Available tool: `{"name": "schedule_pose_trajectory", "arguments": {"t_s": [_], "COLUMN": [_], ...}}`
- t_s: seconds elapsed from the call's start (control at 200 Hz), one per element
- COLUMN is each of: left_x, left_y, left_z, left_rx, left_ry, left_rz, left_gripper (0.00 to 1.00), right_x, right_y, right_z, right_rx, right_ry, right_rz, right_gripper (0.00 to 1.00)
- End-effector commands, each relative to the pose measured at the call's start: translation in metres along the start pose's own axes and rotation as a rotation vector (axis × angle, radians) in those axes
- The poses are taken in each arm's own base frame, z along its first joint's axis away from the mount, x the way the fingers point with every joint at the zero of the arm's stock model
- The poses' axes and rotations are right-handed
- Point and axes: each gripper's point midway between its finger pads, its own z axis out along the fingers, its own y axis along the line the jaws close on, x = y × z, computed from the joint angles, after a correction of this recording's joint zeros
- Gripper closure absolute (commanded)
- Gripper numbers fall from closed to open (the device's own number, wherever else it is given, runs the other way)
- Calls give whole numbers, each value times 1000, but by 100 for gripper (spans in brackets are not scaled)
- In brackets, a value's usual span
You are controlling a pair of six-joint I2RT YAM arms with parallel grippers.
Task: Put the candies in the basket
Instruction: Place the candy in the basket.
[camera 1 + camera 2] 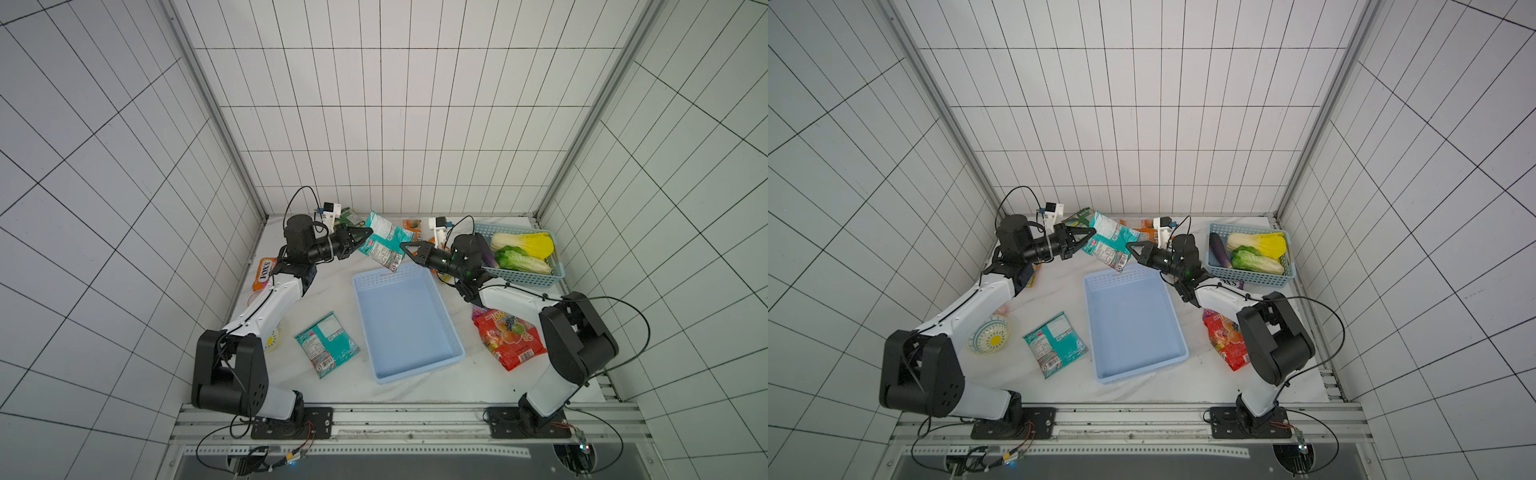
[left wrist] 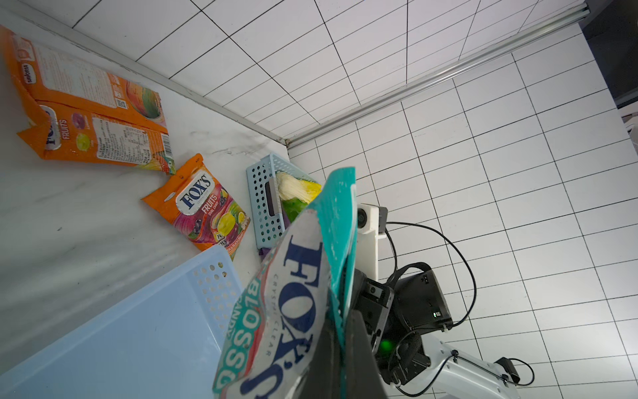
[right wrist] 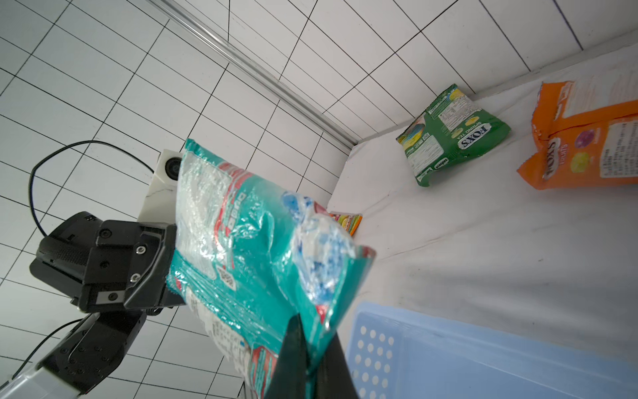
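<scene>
Both my left gripper [image 1: 369, 231] and right gripper [image 1: 404, 247] are clamped on one teal FOXS bag [image 1: 380, 246], held aloft over the far rim of the empty pale blue basket [image 1: 405, 328]. Next, I judge, one must release so the other can lower it in.

Off-task things on the marble table [image 1: 328, 301]: a lattice basket [image 1: 519, 279] of vegetables and a bowl [image 1: 992, 336].
The teal basket sits in the far right corner, close to the tiled walls [image 1: 374, 124]. Inside it lie a yellow cabbage [image 1: 530, 242], a green cabbage [image 1: 524, 262] just beside it, and a purple eggplant [image 1: 1219, 249] along the left wall. The bowl, yellow-centred with a patterned rim, rests near the table's left edge. A metal rail [image 1: 395, 420] runs along the front.
</scene>
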Motion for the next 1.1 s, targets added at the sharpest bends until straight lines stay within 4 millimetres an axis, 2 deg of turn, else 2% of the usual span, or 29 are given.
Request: {"name": "schedule_pose_trajectory", "arguments": {"t_s": [0.0, 0.095, 0.22, 0.345, 0.43, 0.62, 0.78, 0.939, 1.094], "left_x": [-7, -6, -6, -1, -3, 0, -7, -18, -21], "left_y": [5, 16, 33, 45, 54, 87, 94, 94, 93], "left_z": [-13, -18, -28, -40, -51, -74, -89, -100, -103], "left_rx": [-65, -106, -187, -241, -306, -492, -605, -657, -674], "left_ry": [-54, -65, -67, -66, -74, -82, -101, -133, -149], "left_rz": [97, 144, 180, 226, 248, 322, 388, 408, 430], "left_gripper": [81, 60, 47, 30, 20, 14, 9, 6, 4], "right_x": [-1, -2, -1, 11, 19, 41, 61, 61, 75], "right_y": [10, 11, 11, 23, 24, 13, -5, -25, -32], "right_z": [-22, -33, -45, -56, -66, -81, -83, -73, -49], "right_rx": [14, 41, 80, 54, 80, 138, 208, 262, 245], "right_ry": [3, 26, 61, 150, 213, 369, 519, 535, 609], "right_rz": [-92, -131, -146, -174, -179, -140, -103, -111, -104], "right_gripper": [100, 100, 100, 100, 100, 100, 100, 100, 100]}}
